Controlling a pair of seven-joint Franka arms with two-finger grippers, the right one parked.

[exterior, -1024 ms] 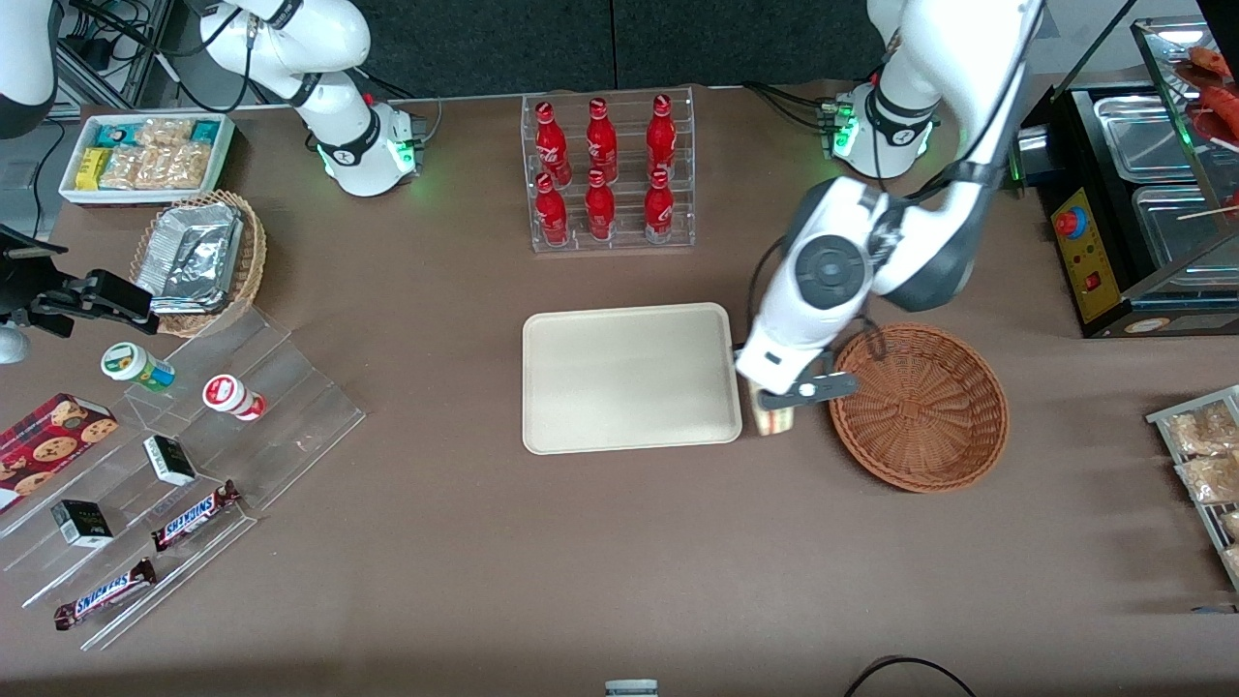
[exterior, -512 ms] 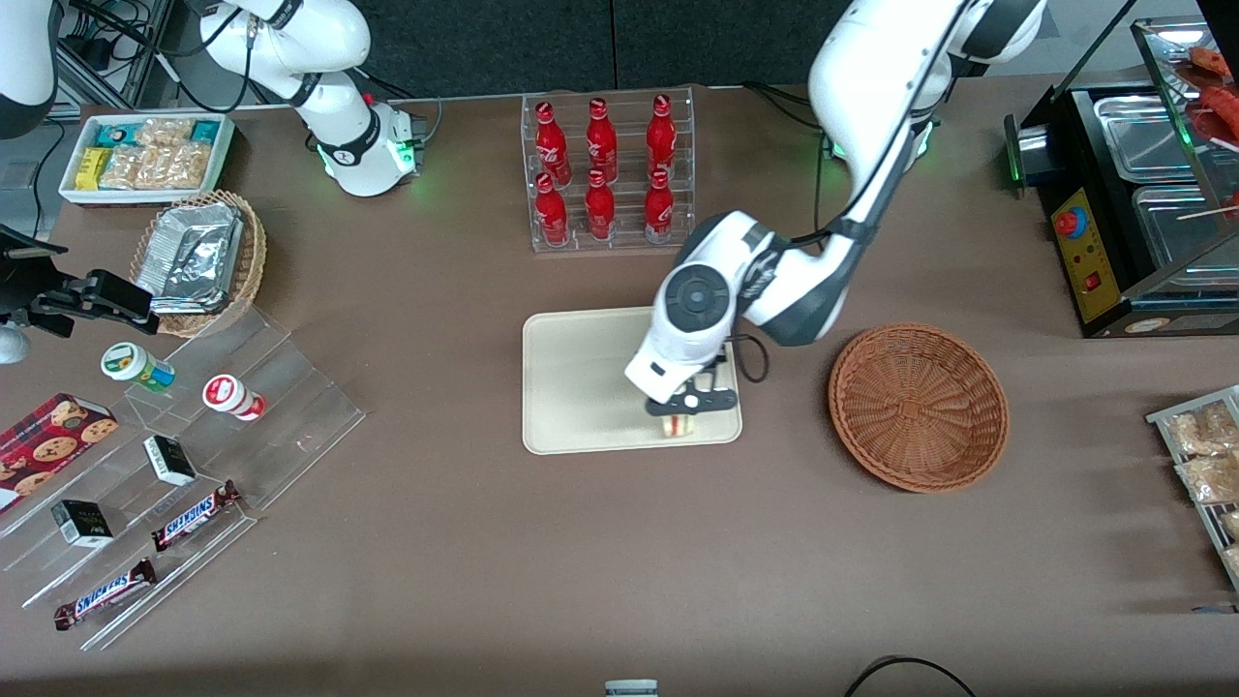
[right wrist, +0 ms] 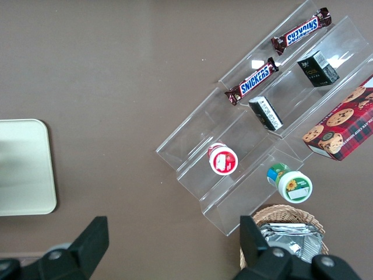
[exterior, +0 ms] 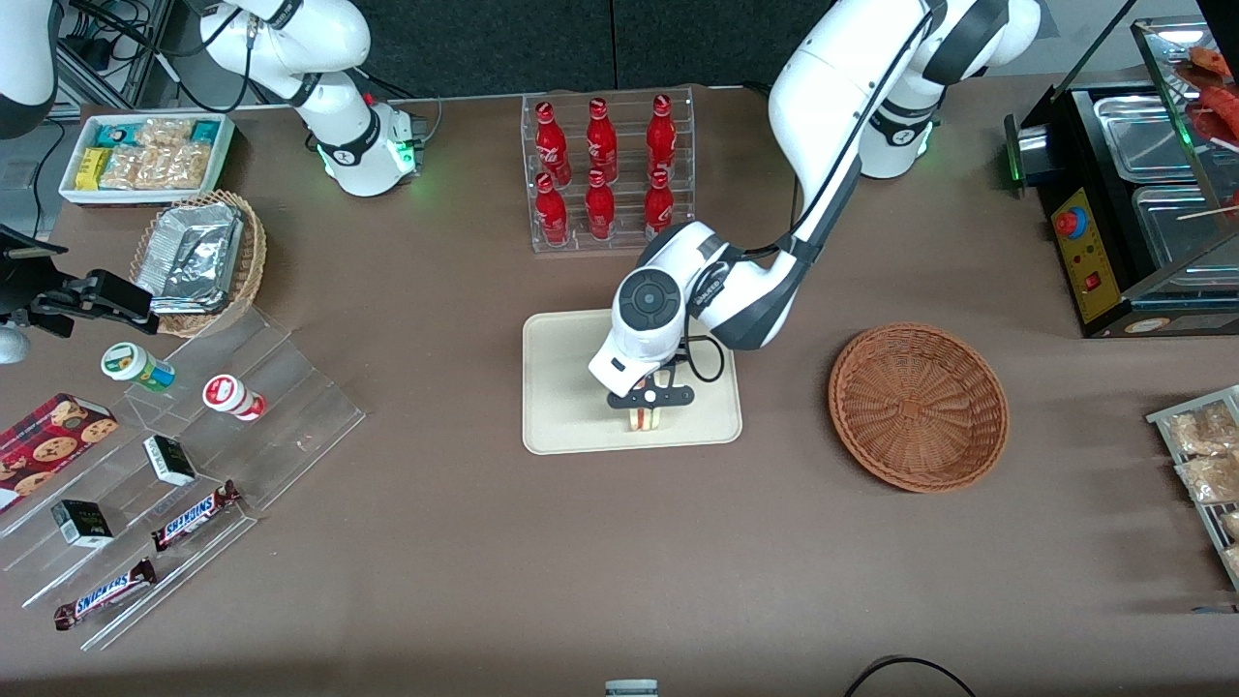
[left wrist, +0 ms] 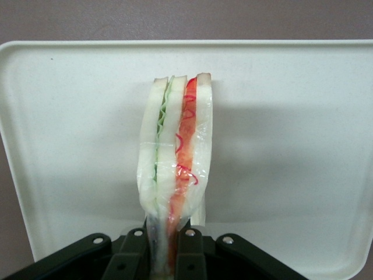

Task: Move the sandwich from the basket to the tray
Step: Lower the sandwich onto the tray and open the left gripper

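our claw (exterior: pixel 647 408) clamped on the sandwich (left wrist: pixel 175 157), hanging over the tray (exterior: pixel 566 387) near its front rim, basket (exterior: pixel 918 405) sitting beside it on the worktop (exterior: pixel 619 552)

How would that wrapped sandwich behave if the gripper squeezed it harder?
Probably squashes: the sandwich is soft bread layers, pinched at one end by the gripper above the tray. Its clear wrap looks smooth, so possibly slippery. It holds upright from one end, so likely light.

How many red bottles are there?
6 bottles, all in the clear rack: three in the row farther from the camera, three in the nearer row. The gripper holds the sandwich over the tray.
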